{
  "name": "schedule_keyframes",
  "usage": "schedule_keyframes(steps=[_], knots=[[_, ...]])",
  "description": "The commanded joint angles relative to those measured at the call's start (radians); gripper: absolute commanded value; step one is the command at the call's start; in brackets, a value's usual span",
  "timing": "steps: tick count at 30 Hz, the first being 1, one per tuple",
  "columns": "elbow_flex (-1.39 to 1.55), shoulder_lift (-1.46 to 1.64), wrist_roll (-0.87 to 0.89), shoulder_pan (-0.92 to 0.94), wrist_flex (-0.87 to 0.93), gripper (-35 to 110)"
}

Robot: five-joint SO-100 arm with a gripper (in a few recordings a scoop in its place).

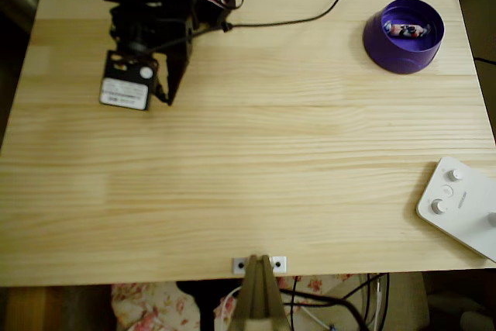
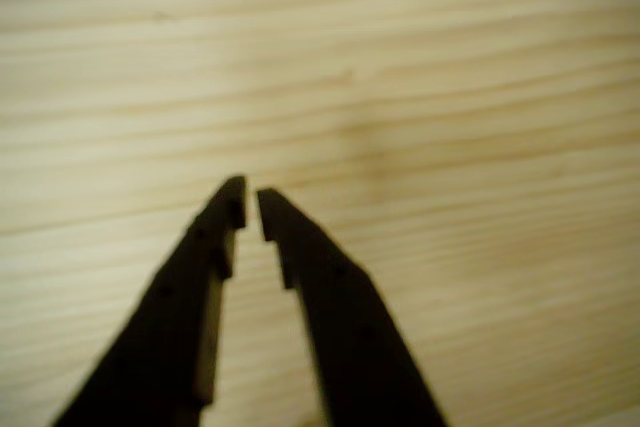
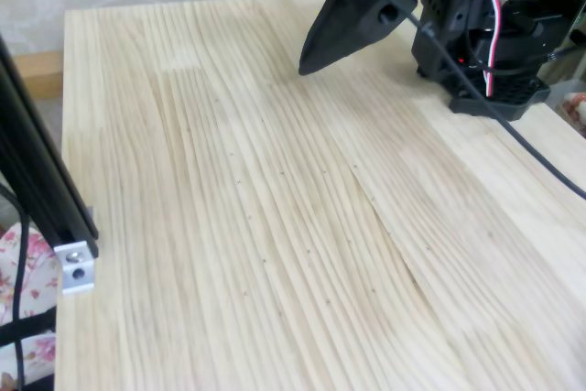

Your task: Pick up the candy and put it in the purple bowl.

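My gripper (image 2: 250, 205) hangs over bare table (image 1: 256, 176), fingers nearly pressed together, pinching nothing. The candy (image 1: 407, 29) lies inside the purple bowl (image 1: 403, 53), well apart to my right in the overhead view, lengthwise left-right.

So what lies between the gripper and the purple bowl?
Overhead view: bare wood, plus a black cable, between the gripper and the purple bowl, which holds the candy.
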Motion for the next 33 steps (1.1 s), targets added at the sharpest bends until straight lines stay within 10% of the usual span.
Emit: schedule_keyframes(steps=[1, 33], knots=[[-0.005, 0.017, 0.020, 0.014, -0.002, -1], [-0.005, 0.017, 0.058, 0.054, 0.000, -1]])
